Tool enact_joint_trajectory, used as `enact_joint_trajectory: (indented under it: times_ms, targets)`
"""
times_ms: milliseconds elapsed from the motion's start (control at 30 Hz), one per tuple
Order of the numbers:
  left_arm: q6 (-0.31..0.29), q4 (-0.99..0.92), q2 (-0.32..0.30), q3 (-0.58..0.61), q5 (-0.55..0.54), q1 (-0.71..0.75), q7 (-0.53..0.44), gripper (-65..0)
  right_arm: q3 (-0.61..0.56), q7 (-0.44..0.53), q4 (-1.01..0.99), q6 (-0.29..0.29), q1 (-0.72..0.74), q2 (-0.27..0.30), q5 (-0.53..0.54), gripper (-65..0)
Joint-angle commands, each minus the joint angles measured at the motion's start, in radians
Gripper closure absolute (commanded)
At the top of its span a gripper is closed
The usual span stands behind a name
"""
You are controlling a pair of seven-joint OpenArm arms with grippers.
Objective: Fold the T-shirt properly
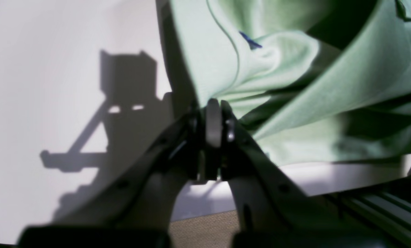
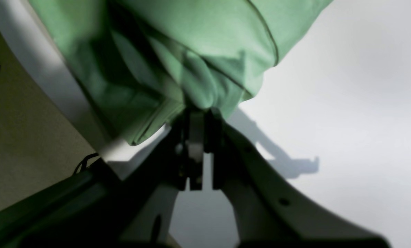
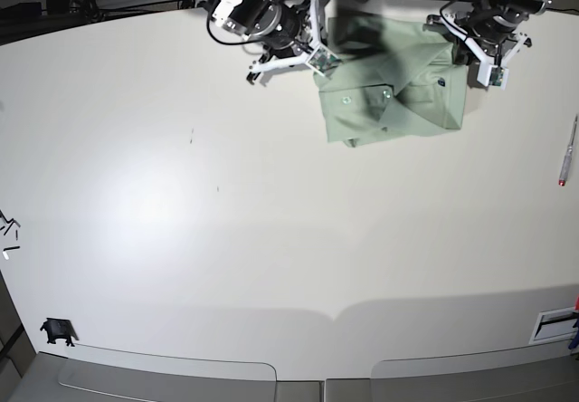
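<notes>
We've got the left gripper and right gripper each clamped on opposite ends of the T-shirt, which stretches lengthwise between them.

Right wrist cam: my right gripper is pinched on a bunched fold of the T-shirt, jaws closed as far as I can tell through the blur. Fabric stops short of the white table edge at left. Gripper shadow falls on the table to the right.
</notes>
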Motion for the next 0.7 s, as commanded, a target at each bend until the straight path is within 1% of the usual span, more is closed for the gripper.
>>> enact_joint_trajectory:
  times_ms: [0, 100, 133, 200, 233, 267, 333, 400, 567, 600, 667]
  targets:
    - [0.0, 0.018, -0.009, -0.007, -0.002, 0.003, -0.008, 0.0, 0.001, 0.019, 0.021, -0.003, -0.001, -0.002, 0.011, 0.0]
    - [0.0, 0.019, -0.009, -0.007, -0.002, 0.003, 0.045, 0.0, 0.001, 0.015, 0.021, -0.002, -0.001, -0.003, 0.055, 0.0]
    - [0.0, 0.019, -0.011, -0.007, -0.002, 0.003, 0.059, 0.0, 0.001, 0.015, 0.021, 0.004, -0.001, -0.003, 0.069, -4.5]
    - [-0.003, 0.019, -0.023, -0.007, -0.002, 0.003, 0.068, 0.0, 0.001, 0.008, 0.021, 0.033, -0.001, -0.003, 0.106, -15.7]
    - [-0.011, 0.019, -0.032, -0.007, -0.001, 0.003, 0.068, 0.0, 0.001, 0.005, 0.021, 0.043, -0.001, -0.003, 0.128, -19.0]
    - [-0.02, 0.019, -0.042, -0.007, -0.001, 0.003, 0.068, -3.1, 0.001, 0.001, 0.021, 0.051, -0.001, -0.003, 0.151, -19.9]
    - [-0.03, 0.019, -0.06, -0.007, -0.001, 0.003, 0.068, -12.3, 0.001, -0.012, 0.024, 0.076, -0.001, -0.003, 0.189, -19.9]
    - [-0.034, 0.019, -0.071, -0.008, -0.001, 0.003, 0.068, -17.0, 0.001, -0.026, 0.037, 0.09, -0.001, -0.003, 0.222, -19.9]
    - [-0.037, 0.031, -0.075, -0.008, 0.002, 0.003, 0.063, -17.3, 0.001, -0.032, 0.119, 0.142, -0.001, -0.003, 0.308, -19.9]
    - [-0.037, 0.039, -0.075, -0.008, 0.002, 0.003, 0.063, -17.3, 0.001, -0.024, 0.141, 0.147, -0.001, -0.003, 0.324, -19.9]
    - [-0.037, 0.064, -0.075, -0.008, 0.002, 0.003, 0.063, -17.3, 0.001, 0.006, 0.184, 0.147, 0.0, -0.003, 0.323, -19.9]
